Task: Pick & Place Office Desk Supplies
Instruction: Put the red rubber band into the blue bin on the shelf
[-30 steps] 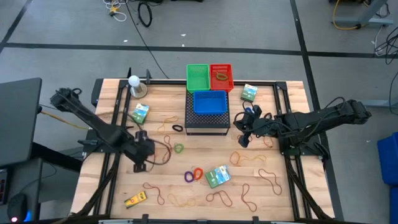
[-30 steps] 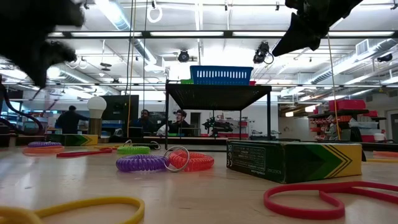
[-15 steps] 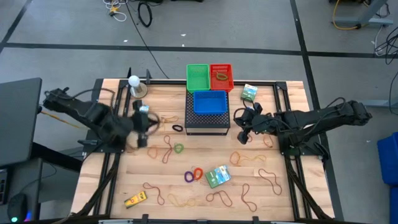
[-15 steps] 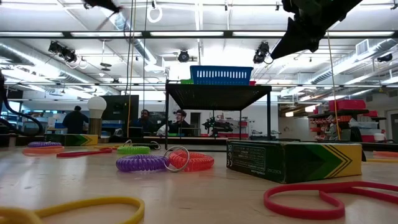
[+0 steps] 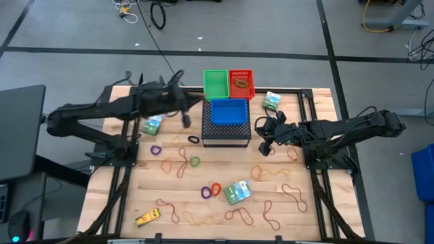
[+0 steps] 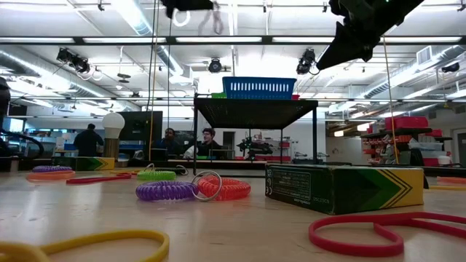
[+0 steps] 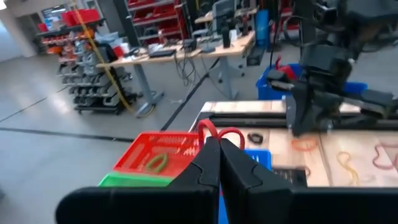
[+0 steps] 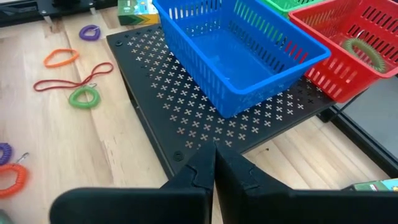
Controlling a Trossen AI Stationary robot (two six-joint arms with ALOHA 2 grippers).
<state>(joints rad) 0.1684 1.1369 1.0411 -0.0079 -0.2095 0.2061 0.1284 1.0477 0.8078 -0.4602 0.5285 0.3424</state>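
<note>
In the left wrist view my left gripper (image 7: 216,144) is shut on a red rubber band (image 7: 219,131). From above, it (image 5: 192,106) hovers high, just left of the green basket (image 5: 215,83), red basket (image 5: 241,83) and blue basket (image 5: 228,110), which stand on the black mesh box (image 5: 226,134). My right gripper (image 8: 214,151) is shut with nothing in it, above the box's right near corner (image 5: 263,149). Rubber bands (image 5: 182,161), coloured rings (image 5: 211,190), green boxes (image 5: 237,192) and a yellow item (image 5: 148,217) lie on the table. My left gripper pinches the red rubber band between its two shut fingertips. A small loop of it (image 7: 229,133) sticks out beyond them. The fingers lie about level and point toward the table's right edge. In the low view the band (image 6: 215,17) hangs slack below the gripper, clear of the table.
The red basket holds a green coiled ring (image 8: 360,47). A white bulb-shaped item (image 5: 146,88) stands at the far left corner. A purple ring (image 5: 156,149), a green ring (image 5: 194,161) and a black ring (image 5: 194,139) lie left of the box. Bare wood lies between the scattered bands.
My left gripper has risen from the table's left near part. It has swung toward the far edge and right toward the baskets, tipping from pointing down to about level. It stays shut, and the rubber band has gone up with it, clear of the table.
</note>
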